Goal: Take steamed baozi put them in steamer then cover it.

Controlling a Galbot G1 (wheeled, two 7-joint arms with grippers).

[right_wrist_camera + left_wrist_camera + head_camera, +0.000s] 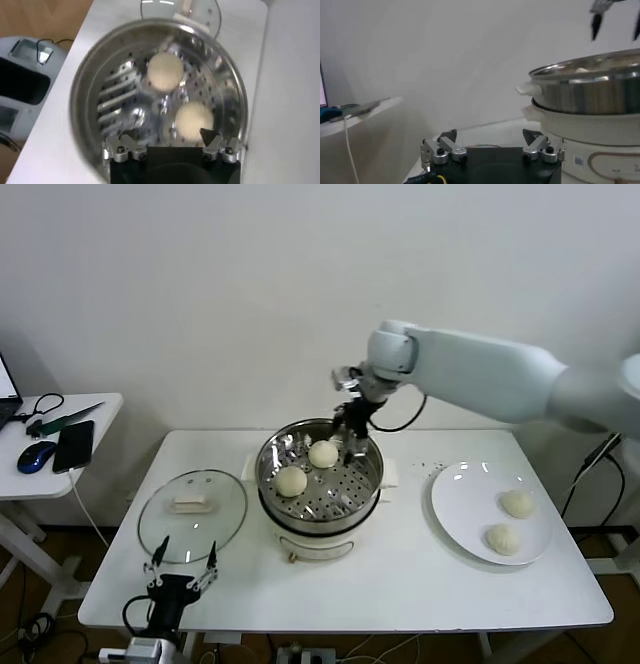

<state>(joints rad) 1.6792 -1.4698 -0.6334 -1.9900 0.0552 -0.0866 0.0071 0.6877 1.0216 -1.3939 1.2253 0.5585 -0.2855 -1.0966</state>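
The round shiny steel steamer basket with its perforated floor sits on a cream-white electric pot base in the middle of the white bench, a little nearer the far edge than the near one. Two smooth cream-white dough buns lie inside it: one toward the far side of the basket, the other toward the basket's left side, the two close together but apart. In the right wrist view both buns rest on the holed floor, below the fingers.

The right gripper hangs over the right part of the steamer – its dark fingers spread and holding nothing, with one bun just to the left of them.

Two more cream-white buns remain on the flat round white plate near the bench's right edge, side by side without touching.

The round clear glass lid with a metal rim and cream-white rectangular handle lies flat on the bench toward the left edge, just beside the pot base.

The left gripper is parked low at the near-left corner of the bench – fingers spread and empty, just short of the lid's near rim. From its wrist view the steamer's steel wall rises ahead.
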